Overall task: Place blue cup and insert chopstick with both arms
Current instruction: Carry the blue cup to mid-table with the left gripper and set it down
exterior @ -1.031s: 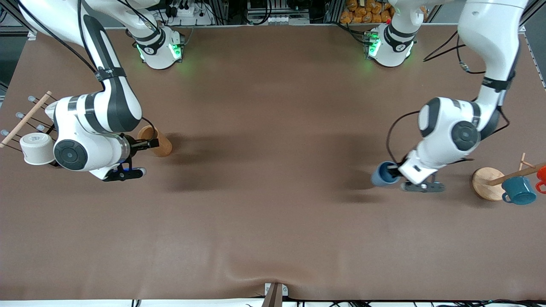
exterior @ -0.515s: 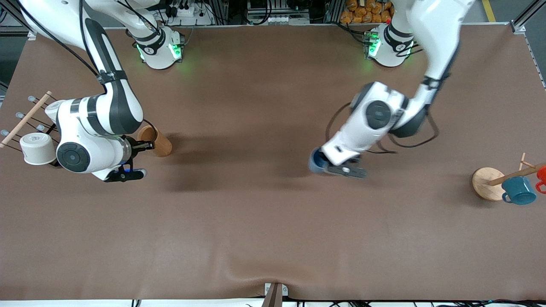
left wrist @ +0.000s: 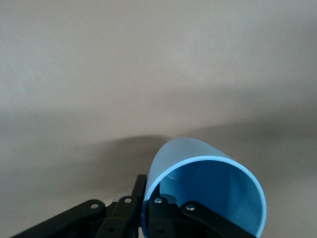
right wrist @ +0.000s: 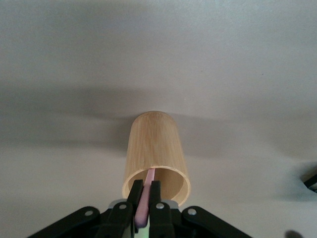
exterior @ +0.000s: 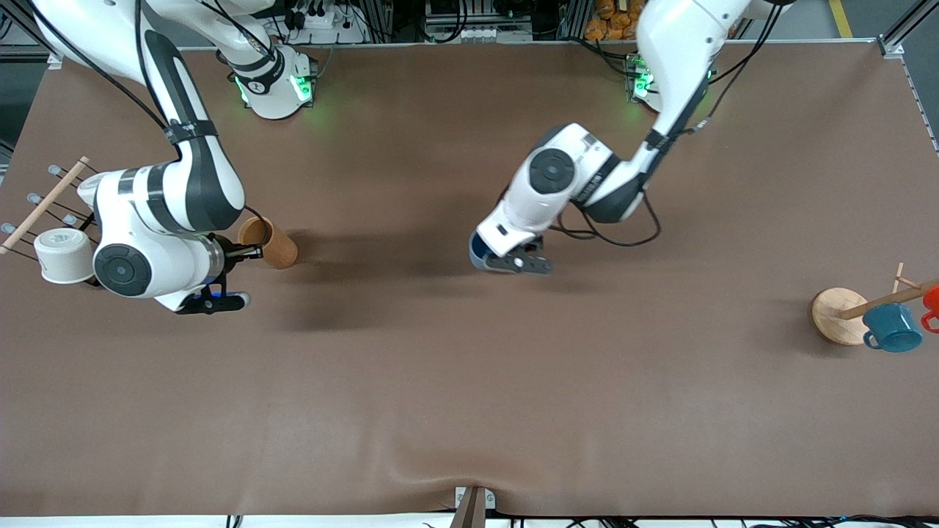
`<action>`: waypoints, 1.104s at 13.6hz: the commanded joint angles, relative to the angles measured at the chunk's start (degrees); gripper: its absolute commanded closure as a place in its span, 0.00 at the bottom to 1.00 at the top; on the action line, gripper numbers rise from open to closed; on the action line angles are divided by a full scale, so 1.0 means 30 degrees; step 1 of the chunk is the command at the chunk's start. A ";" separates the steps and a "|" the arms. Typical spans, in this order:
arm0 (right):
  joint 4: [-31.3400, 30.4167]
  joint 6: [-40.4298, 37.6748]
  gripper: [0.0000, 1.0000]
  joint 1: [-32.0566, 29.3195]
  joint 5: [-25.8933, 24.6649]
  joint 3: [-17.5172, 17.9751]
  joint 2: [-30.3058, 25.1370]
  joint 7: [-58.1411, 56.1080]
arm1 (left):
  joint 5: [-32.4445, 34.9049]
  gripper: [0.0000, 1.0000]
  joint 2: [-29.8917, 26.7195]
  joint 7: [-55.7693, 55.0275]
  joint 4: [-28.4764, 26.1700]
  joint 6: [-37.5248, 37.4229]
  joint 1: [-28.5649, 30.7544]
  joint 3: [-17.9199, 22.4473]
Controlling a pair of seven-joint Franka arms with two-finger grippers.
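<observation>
- My right gripper (right wrist: 147, 191) is at the right arm's end of the table, closed tight on the chopstick (right wrist: 143, 203). The stick's tip sits inside the brown cup (right wrist: 154, 148).
- Risk: the stick is thin, and only a short length shows past my fingers. A fast swing could twist it in the pinch or let it slip out.
- Risk: the brown cup (exterior: 270, 244) touches or nearly touches my fingertips. Pulling away sideways, not straight back, could tip it.
- Room: the rack's wooden rod (exterior: 44, 205) and a white cup (exterior: 62, 253) crowd the table's edge beside this wrist. The free way is toward the middle.
- My left gripper (left wrist: 147, 201) is over the middle of the table (exterior: 455, 381). It pinches the rim of the blue cup (left wrist: 208, 183), one finger inside and one outside, with the cup tilted.
- Risk: a hold on one wall only lets the cup swing. If I set the cup (exterior: 477, 253) down tilted, it may land on its edge and roll.
- Risk: both arms would meet at this cup. If it lands too near the right arm's end, the wrists could collide.
- Room: bare cloth lies all around the left gripper, and nearer the front camera it is bare too.
- A round wooden base (exterior: 836, 314) and a teal mug (exterior: 891, 328) stand at the left arm's end, well apart from me.
</observation>
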 commanded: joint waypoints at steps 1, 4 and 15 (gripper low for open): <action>0.0676 -0.1458 1.00 -0.0063 0.0023 0.0010 -0.0605 0.0298 | 0.0357 1.00 0.0947 -0.0739 0.0603 -0.0148 -0.0600 0.0325; 0.2170 -0.3393 1.00 -0.0121 0.0023 -0.0048 -0.1073 0.0182 | 0.0357 0.46 0.0950 -0.0740 0.0574 -0.0177 -0.0337 0.0354; 0.7797 -0.5013 1.00 0.1019 0.0547 0.1062 -0.1310 0.0005 | 0.0357 0.00 -0.3146 -0.0535 0.6667 -1.1397 0.3407 0.0325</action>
